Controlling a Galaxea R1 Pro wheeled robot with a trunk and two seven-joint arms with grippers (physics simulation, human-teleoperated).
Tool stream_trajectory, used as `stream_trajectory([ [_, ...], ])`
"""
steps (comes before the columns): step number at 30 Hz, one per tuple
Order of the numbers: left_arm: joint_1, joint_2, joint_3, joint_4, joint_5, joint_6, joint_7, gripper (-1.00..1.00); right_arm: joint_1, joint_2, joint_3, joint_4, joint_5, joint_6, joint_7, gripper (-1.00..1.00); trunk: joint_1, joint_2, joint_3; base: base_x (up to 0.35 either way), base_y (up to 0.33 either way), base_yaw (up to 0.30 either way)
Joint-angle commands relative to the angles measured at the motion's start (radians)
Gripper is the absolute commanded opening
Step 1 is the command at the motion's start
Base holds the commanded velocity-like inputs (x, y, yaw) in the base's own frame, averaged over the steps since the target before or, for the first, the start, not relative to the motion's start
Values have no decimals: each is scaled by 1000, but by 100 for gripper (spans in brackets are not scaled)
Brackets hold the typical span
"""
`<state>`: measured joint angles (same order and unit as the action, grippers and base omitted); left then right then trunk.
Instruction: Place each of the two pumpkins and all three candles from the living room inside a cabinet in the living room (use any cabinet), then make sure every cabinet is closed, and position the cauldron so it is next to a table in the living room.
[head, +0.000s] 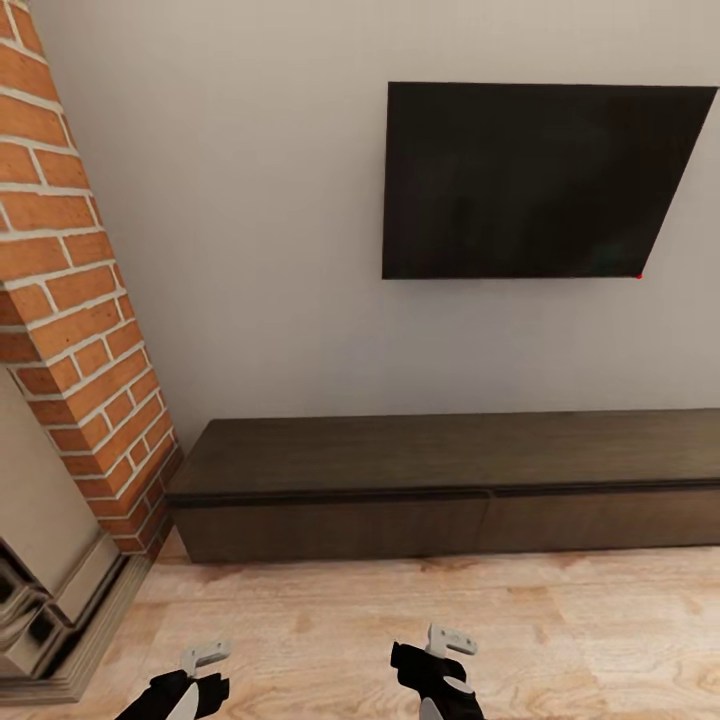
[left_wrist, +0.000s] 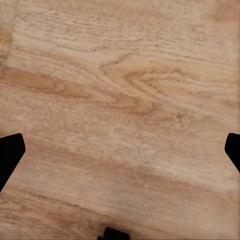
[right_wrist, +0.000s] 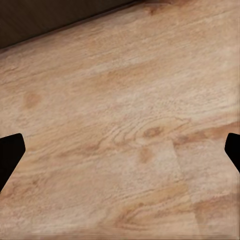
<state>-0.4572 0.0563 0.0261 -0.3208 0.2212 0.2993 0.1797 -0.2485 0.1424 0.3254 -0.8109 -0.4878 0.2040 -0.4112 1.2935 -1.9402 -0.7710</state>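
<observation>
The long, low dark brown cabinet (head: 450, 490) stands against the pale wall ahead, its flat drawer fronts all shut. A dark strip of the cabinet (right_wrist: 45, 20) also edges the right wrist view. My left gripper (head: 200, 668) and right gripper (head: 440, 655) hang low at the bottom of the head view, over bare wooden floor in front of the cabinet. In each wrist view the black fingertips (left_wrist: 10, 155) (right_wrist: 10, 155) sit far apart at the picture's sides with nothing between them, so both grippers are open and empty. Pumpkins, candles, cauldron and table are out of view.
A black TV screen (head: 540, 180) hangs on the wall above the cabinet. A red brick fireplace column (head: 70, 300) with a stepped pale hearth base (head: 50, 610) stands at the left, close to the cabinet's left end. Light wood floor (head: 600, 640) spreads in front.
</observation>
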Motion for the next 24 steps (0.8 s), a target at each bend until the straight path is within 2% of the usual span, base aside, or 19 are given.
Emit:
stream_trajectory([
  [1,0,0,0,1,0,0,0,100,0,0,0,2,0,0,0,100,-4,7,3,0,0,0],
  [12,0,-1,0,32,0,-39,0,100,0,-1,0,21,-1,0,0,100,-46,84,23,0,0,0],
  [24,0,-3,-3,35,0,-45,0,100,-1,0,-3,70,-2,1,3,100,-92,168,41,0,0,0],
])
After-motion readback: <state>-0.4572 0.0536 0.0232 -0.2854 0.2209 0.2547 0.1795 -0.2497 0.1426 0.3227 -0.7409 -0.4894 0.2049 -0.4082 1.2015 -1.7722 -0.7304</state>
